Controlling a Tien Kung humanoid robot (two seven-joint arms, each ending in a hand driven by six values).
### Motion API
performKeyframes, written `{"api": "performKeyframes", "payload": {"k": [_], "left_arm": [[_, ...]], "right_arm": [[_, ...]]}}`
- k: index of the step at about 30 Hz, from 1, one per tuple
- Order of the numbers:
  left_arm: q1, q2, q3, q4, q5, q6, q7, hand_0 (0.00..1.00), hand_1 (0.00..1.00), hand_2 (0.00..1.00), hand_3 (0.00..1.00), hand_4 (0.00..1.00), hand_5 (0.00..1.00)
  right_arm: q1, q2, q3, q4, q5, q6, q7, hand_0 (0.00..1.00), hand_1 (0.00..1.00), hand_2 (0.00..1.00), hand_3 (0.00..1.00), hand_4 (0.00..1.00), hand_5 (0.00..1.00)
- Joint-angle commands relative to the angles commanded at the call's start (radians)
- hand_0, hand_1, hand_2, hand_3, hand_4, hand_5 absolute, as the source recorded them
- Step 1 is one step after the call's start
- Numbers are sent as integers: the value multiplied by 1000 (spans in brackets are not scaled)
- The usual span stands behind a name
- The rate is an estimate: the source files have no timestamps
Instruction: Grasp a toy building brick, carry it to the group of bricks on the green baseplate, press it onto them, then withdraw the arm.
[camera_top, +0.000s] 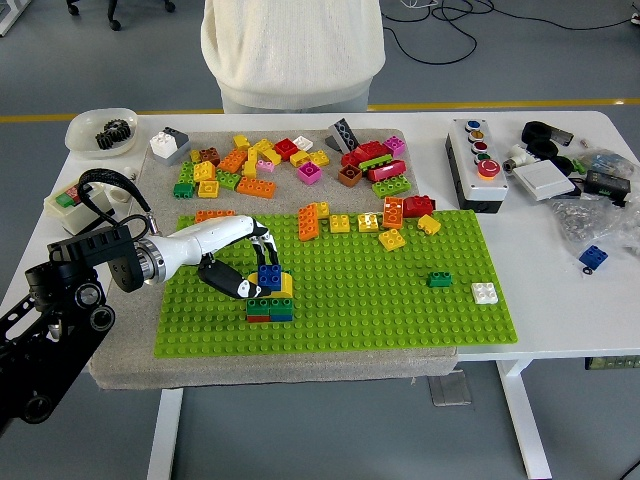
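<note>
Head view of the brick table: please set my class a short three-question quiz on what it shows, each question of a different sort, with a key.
1. True or false: the left robot hand is over the green baseplate, its fingers around the blue brick.
2. Multiple choice: the blue brick sits on top of (A) a small stack of bricks, (B) the white brick, (C) the button box.
3. Fill in: the lone small brick just left of the white brick is coloured ____.

Key: 1 true; 2 A; 3 green.
</note>
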Motion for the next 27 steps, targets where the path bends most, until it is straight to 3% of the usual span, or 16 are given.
{"api": "performKeyframes", "payload": {"k": [27], "left_arm": [[-2,0,-1,3,-8,-11,-4,998,753,516,540,823,129]], "right_arm": [[0,1,-4,0,0,3,2,750,652,726,630,895,485]]}}
